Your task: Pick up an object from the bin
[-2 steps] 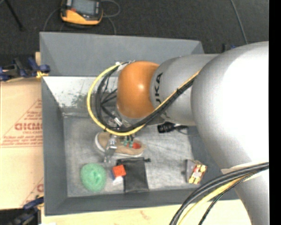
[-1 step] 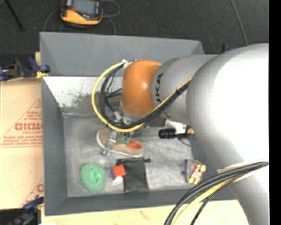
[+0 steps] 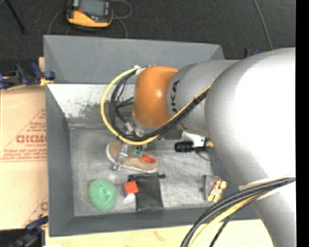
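Note:
My gripper (image 3: pixel 124 156) pokes out from under the arm's wrist, low in the middle of the bin. It is right over the left end of a pale tan, shoe-like thing with a red patch (image 3: pixel 144 162) and seems to touch it. Just in front of that lie a small orange-red block (image 3: pixel 130 188) and a flat black rectangular thing (image 3: pixel 149 193). The arm hides the tan thing's upper part.
A green crumpled ball (image 3: pixel 103 194) lies at the front left. A black marker with a white end (image 3: pixel 189 146) sits right of the gripper, and a small colourful packet (image 3: pixel 215 188) at the front right. The arm covers the bin's right and back.

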Controlling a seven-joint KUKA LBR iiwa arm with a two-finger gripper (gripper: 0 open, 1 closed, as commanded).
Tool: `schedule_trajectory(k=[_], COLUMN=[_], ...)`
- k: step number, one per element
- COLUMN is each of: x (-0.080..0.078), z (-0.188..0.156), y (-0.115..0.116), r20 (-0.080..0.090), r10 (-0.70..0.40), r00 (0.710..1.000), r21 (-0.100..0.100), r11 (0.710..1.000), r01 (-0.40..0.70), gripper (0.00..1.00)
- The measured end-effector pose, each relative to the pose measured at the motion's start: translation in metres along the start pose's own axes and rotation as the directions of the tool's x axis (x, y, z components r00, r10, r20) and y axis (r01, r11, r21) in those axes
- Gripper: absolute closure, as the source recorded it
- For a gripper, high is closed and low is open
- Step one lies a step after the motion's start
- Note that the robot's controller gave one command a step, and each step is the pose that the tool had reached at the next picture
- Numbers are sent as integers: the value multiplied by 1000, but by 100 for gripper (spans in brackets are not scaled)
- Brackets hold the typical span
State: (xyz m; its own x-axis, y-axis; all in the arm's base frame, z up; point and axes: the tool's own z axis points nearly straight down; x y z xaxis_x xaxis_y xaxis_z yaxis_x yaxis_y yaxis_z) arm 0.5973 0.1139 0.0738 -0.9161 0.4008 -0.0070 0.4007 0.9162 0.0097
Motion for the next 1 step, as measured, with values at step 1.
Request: schedule_trajectory(k=[1], x=[-1], z=[-39], y=[-2], r20=[-12], r10=[-7], r00=[1000], r21=[12], r11=[1000], r01=[7], gripper=[100])
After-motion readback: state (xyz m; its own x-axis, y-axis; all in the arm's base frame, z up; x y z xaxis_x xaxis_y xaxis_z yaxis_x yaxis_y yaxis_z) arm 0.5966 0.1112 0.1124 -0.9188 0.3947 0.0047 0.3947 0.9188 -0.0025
